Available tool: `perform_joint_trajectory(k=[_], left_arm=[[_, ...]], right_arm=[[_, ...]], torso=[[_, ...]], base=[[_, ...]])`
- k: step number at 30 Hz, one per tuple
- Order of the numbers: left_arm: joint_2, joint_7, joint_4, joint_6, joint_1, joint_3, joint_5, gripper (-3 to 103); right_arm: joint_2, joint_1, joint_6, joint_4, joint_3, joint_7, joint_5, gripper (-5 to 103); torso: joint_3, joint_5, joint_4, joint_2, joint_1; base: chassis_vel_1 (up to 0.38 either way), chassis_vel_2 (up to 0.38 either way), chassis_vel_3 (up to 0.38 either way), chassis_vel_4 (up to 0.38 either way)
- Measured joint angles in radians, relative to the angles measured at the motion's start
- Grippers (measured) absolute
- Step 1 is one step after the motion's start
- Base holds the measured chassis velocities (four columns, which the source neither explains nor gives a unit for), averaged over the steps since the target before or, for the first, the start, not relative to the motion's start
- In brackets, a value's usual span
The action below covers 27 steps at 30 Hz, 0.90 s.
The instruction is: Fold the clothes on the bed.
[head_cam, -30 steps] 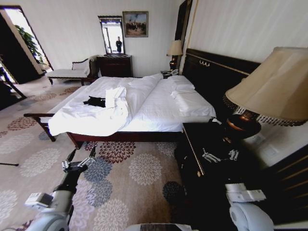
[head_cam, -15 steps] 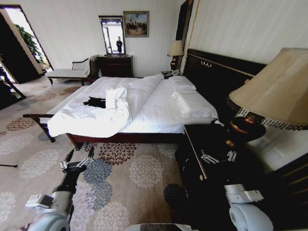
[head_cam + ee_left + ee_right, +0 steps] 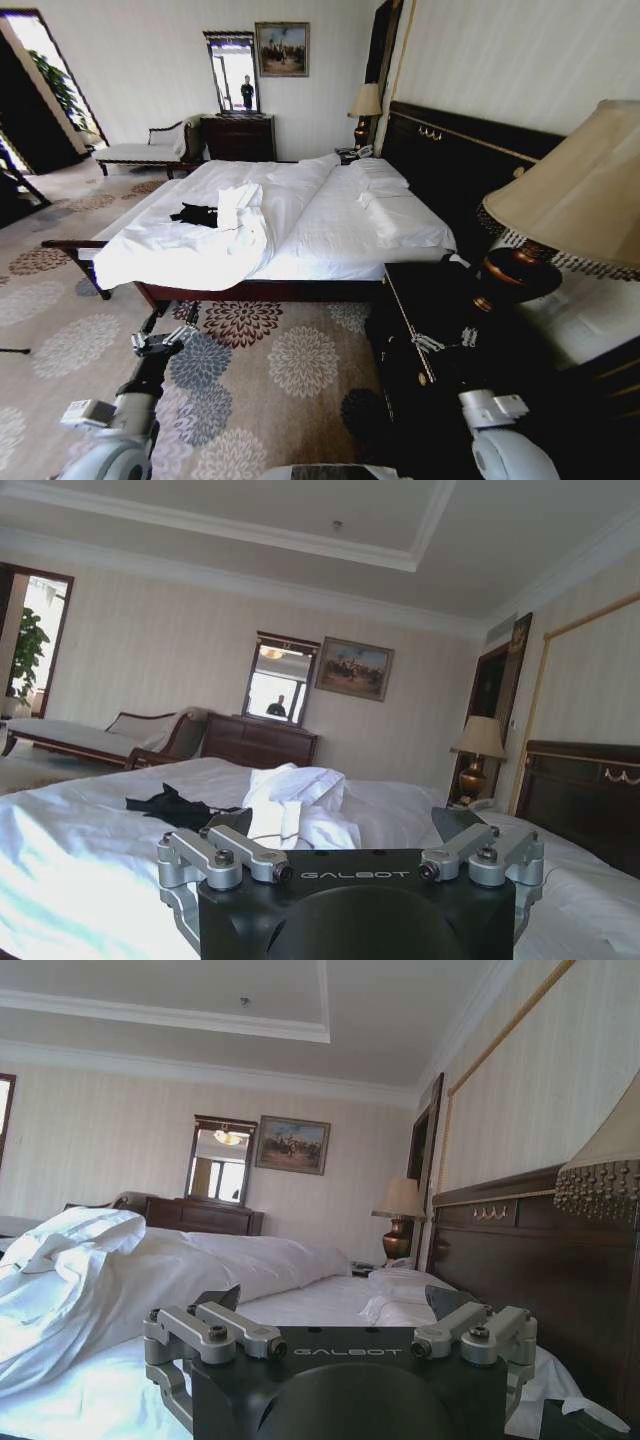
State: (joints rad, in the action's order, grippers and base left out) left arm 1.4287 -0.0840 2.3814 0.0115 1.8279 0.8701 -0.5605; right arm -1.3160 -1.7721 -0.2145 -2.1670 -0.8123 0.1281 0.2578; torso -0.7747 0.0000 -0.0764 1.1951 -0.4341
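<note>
Clothes [image 3: 196,213] half behind crumpled duvet [image 3: 240,215]

lamp [image 3: 575,190] near right | nightstand [image 3: 425,300] below | floral carpet [image 3: 290,370] | mirror [image 3: 234,72] far wall

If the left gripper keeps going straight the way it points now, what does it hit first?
Probably the bed: the left gripper, fingers open, points at its near white-sheeted edge. The black T-shirt lies farther in, beside the rumpled duvet. Depth is unclear.
</note>
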Motion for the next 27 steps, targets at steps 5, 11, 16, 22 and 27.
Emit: perform_joint_trajectory(k=[5,11,16,22,27], left_arm=[[0.003,0.002,0.014,-0.02,0.001,0.003,-0.02,100],[0.002,0.0,0.008,-0.023,0.002,0.003,-0.015,100],[0.009,0.0,0.004,-0.027,0.005,0.0,-0.014,100],[0.014,-0.001,0.006,-0.034,0.01,0.0,-0.014,100],[0.017,-0.005,0.005,-0.046,0.024,0.003,-0.014,100]], right_arm=[[-0.013,-0.002,-0.013,0.002,0.007,0.0,-0.009,100],[-0.026,0.002,-0.018,0.003,0.014,0.004,-0.019,100],[-0.028,0.005,-0.021,0.005,0.015,0.008,-0.017,100],[-0.029,0.013,-0.021,0.015,0.008,0.009,-0.01,100],[-0.034,0.017,-0.021,0.015,0.008,0.009,-0.003,100]], torso=[[0.0,0.0001,0.0,0.0,0.0],[0.0,-0.0001,0.0,0.0,0.0],[0.0,0.0,0.0,0.0,0.0],[0.0,0.0001,-0.0001,0.0,0.0],[0.0,0.0,0.0,0.0,0.0]], base=[[-0.105,0.127,0.12,-0.112],[-0.133,0.135,0.13,-0.135],[-0.121,0.133,0.128,-0.122],[-0.107,0.098,0.098,-0.098],[-0.1,0.098,0.108,-0.113]])
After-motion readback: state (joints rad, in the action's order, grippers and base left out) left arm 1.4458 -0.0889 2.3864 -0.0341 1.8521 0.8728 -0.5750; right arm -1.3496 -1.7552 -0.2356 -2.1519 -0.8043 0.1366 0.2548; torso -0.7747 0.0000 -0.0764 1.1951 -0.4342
